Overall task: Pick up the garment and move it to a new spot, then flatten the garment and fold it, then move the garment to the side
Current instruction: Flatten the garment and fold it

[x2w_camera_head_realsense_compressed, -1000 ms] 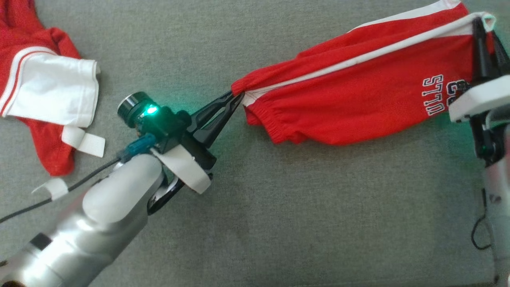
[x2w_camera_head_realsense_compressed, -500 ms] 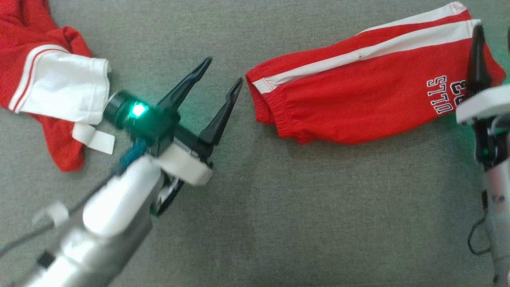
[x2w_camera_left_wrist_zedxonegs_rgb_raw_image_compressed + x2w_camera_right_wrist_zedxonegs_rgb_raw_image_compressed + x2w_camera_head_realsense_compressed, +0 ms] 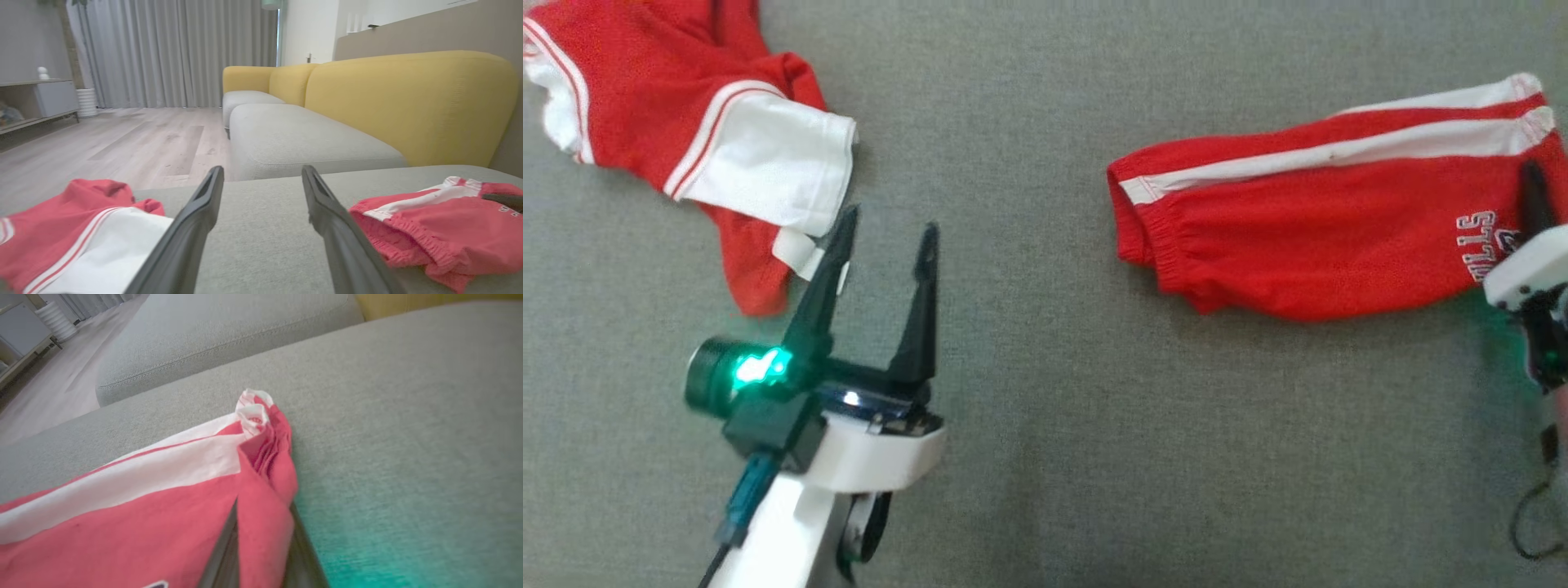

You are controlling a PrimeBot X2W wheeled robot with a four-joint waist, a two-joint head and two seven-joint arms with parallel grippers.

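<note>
The garment, red shorts with white side stripes, lies stretched flat on the grey cushion. Its elastic waistband points left. My left gripper stands open well to the left of the waistband, with nothing between its fingers. In the left wrist view the left gripper spans bare cushion, and the garment lies to its right. My right gripper is at the garment's right end. In the right wrist view the right gripper is shut on a fold of the garment.
A second red and white garment lies crumpled at the upper left, close to my left fingers; it is the red and white garment at the left wrist view's lower left. Yellow sofa backs rise behind the cushion, and wooden floor lies beyond its edge.
My left gripper let go of the waistband, opened and drew back to the left. My right gripper opened, then shut again on the garment's right end. The head view has shifted.
</note>
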